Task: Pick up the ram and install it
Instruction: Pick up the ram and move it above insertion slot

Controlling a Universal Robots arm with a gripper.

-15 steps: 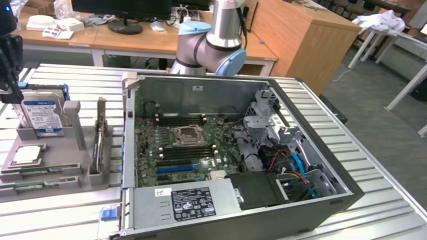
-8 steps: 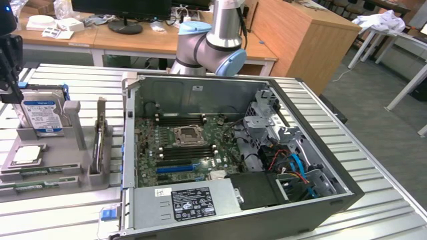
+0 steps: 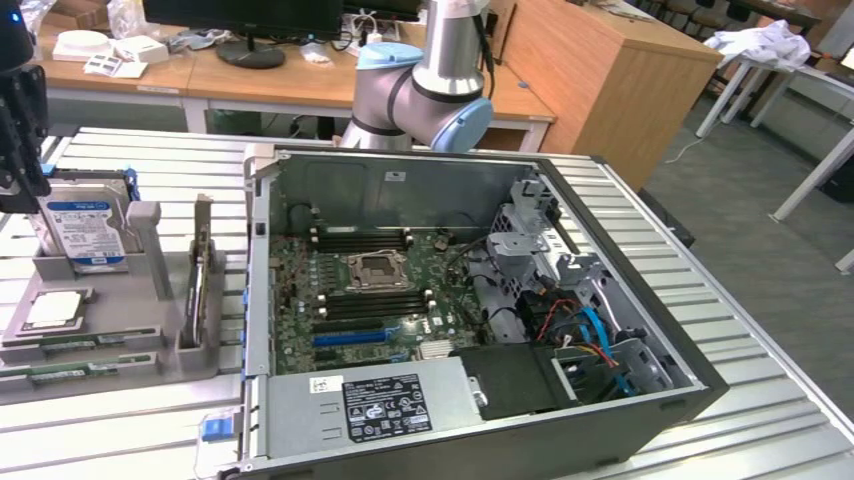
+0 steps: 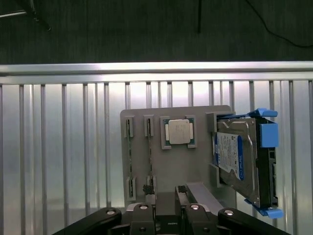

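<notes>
**Pincer released over the parts holder, ram not yet lifted**

In the wrist view the gripper (image 4: 164, 193) shows its jaws standing apart with nothing between them, so the pincer is released and carries nothing; in the exterior view it hangs at the upper left of the frame, above the grey holder (image 3: 150, 255) that rests on the slatted metal table (image 3: 787, 420); the ram (image 3: 80, 343) sits in that holder at the lower left of the exterior view, a narrow green stick held between small grey clips, with a second stick (image 3: 74, 372) of the same kind just beside it, nearer the lower edge of the frame; the gripper is apart from both sticks; a square processor chip (image 3: 54, 310) lies in the holder just above the ram in the frame, and a silver-and-blue hard drive (image 3: 83, 225) stands upright higher up, just to the right of the gripper; a larger card (image 3: 200, 285) stands on edge along the side of the holder nearest the computer case (image 3: 627, 400); the case lies open in the middle of the frame with its motherboard (image 3: 387, 300) facing up; dark memory slots (image 3: 358, 240) run on either side of the processor socket (image 3: 374, 270); a labelled power supply (image 3: 380, 405) fills the lower end of the case; the arm (image 3: 434, 80) rises behind the case at the top centre
</notes>
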